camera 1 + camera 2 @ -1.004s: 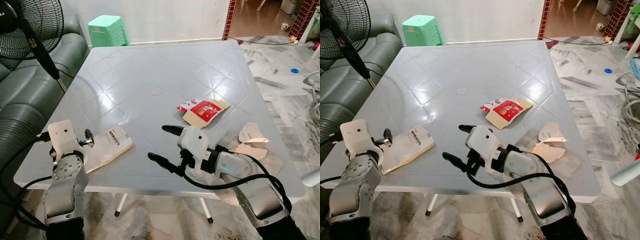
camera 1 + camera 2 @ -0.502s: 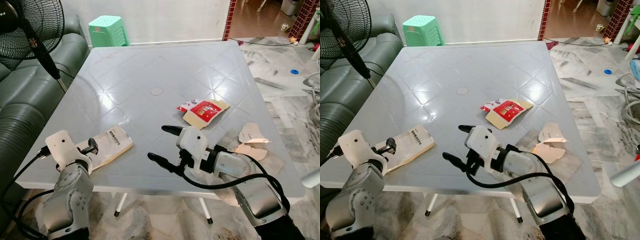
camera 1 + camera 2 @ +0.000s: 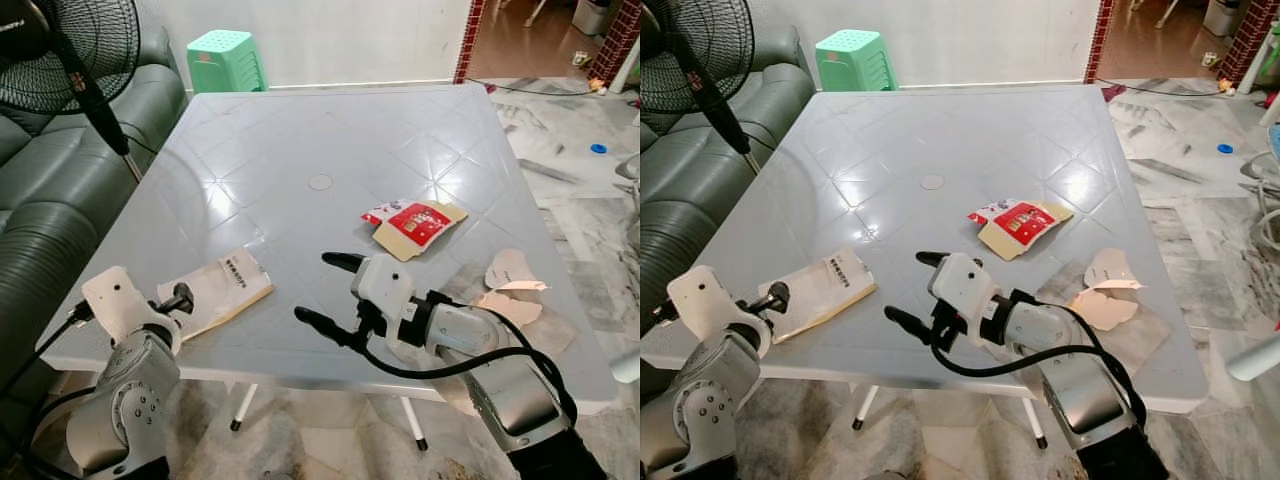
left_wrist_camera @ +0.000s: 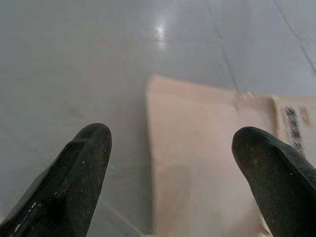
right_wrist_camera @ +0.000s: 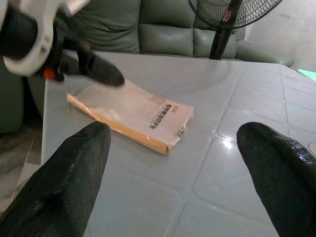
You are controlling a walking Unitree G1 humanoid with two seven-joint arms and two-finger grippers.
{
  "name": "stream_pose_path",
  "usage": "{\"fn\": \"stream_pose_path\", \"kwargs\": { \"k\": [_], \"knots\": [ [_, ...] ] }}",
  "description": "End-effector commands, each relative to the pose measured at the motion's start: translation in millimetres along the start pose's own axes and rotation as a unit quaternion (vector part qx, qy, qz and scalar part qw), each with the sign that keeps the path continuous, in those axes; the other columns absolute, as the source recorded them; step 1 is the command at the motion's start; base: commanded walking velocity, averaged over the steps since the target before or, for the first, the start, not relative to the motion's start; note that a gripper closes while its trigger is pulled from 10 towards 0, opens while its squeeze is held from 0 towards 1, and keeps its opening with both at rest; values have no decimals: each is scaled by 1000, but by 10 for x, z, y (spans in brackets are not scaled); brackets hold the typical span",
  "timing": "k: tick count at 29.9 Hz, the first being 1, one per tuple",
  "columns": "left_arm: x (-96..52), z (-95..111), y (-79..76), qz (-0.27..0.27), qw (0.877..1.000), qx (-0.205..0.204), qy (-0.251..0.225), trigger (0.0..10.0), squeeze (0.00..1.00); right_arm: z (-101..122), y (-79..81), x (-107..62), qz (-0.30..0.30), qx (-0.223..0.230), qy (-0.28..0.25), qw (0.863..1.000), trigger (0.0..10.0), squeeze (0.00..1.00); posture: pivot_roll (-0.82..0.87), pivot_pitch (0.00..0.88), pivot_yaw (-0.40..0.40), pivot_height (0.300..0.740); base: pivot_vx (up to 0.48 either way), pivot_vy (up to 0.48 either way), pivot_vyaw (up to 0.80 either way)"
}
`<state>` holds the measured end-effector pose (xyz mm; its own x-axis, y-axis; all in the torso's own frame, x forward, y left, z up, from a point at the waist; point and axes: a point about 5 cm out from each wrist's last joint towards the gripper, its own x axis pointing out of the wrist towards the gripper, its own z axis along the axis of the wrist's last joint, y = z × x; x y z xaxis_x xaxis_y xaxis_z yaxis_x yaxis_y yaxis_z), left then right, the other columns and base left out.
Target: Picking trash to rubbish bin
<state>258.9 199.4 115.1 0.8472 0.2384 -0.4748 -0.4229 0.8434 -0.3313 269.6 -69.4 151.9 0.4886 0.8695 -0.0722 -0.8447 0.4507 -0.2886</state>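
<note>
A flat beige packet with a printed label (image 3: 220,288) lies near the front left edge of the grey table (image 3: 300,130). My left gripper (image 4: 173,168) is open at that edge, its fingers either side of the packet's near end without closing on it. My right gripper (image 3: 316,287) hangs open over the front middle of the table, pointing at the packet (image 5: 133,114) and holding nothing. A red and white wrapper on cardboard (image 3: 413,222) lies right of centre. Torn beige paper pieces (image 3: 510,288) lie by the right edge.
A green sofa (image 3: 50,200) runs along the table's left side, with a black standing fan (image 3: 60,50) beside it. A green plastic stool (image 3: 228,60) stands behind the table. Marble floor with a blue lid (image 3: 598,148) lies to the right.
My left arm has dropped lower and drawn back toward the table's front left edge. The camera has shifted a little. The right arm and the trash keep their places.
</note>
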Motion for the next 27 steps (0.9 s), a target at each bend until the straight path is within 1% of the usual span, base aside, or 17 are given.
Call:
{"fn": "stream_pose_path", "kwargs": {
  "k": [1,6,9,11,13,14,15,16,17,19,25,26,27],
  "knots": [
    [11,-214,-164,-39,998,-21,37,10000,0,40,-52,21,-14,9,-12,1000,10000,157,8,21,60,740,0,0,0],
    [82,-242,-253,-74,996,-11,41,10000,0,31,-91,30,-24,7,-10,1000,10000,157,4,18,56,740,0,0,0],
    [143,-230,-277,-80,996,-21,42,10000,0,26,-93,28,-25,5,-9,1000,10000,157,0,19,55,740,0,0,0],
    [200,-236,-268,-81,995,-36,46,10000,0,26,-92,28,-26,5,-9,1000,10000,157,-2,21,56,740,0,0,0],
    [232,-234,-264,-82,995,-41,44,10000,0,24,-90,28,-27,5,-9,1000,10000,157,-4,21,57,740,0,0,0],
    [250,-225,-270,-85,994,-50,38,6941,0,21,-90,29,-27,5,-9,1000,10000,153,-4,21,57,740,0,0,0],
    [261,-214,-279,-88,994,-57,33,353,0,20,-90,30,-28,5,-9,1000,10000,153,-9,22,58,740,0,0,0],
    [270,-208,-285,-91,994,-60,29,353,0,20,-90,31,-29,5,-9,1000,10000,153,-9,22,58,740,0,0,0],
    [280,-191,-304,-98,993,-65,22,0,0,19,-90,31,-29,5,-9,1000,10000,153,-11,22,58,740,0,0,0],
    [292,-163,-337,-108,992,-68,9,0,0,18,-91,28,-31,5,-8,999,10000,153,-13,21,58,740,0,0,0],
    [353,-163,-424,-122,988,-89,8,0,0,11,-93,25,-32,4,-7,999,10000,149,-21,21,61,740,0,0,0],
    [362,-159,-457,-129,986,-104,6,0,0,10,-95,27,-33,4,-6,999,10000,149,-22,22,61,740,0,0,0],
    [362,-159,-457,-129,986,-104,6,0,0,10,-95,27,-33,4,-6,999,10000,149,-22,22,61,740,0,0,0]
  ]
}}
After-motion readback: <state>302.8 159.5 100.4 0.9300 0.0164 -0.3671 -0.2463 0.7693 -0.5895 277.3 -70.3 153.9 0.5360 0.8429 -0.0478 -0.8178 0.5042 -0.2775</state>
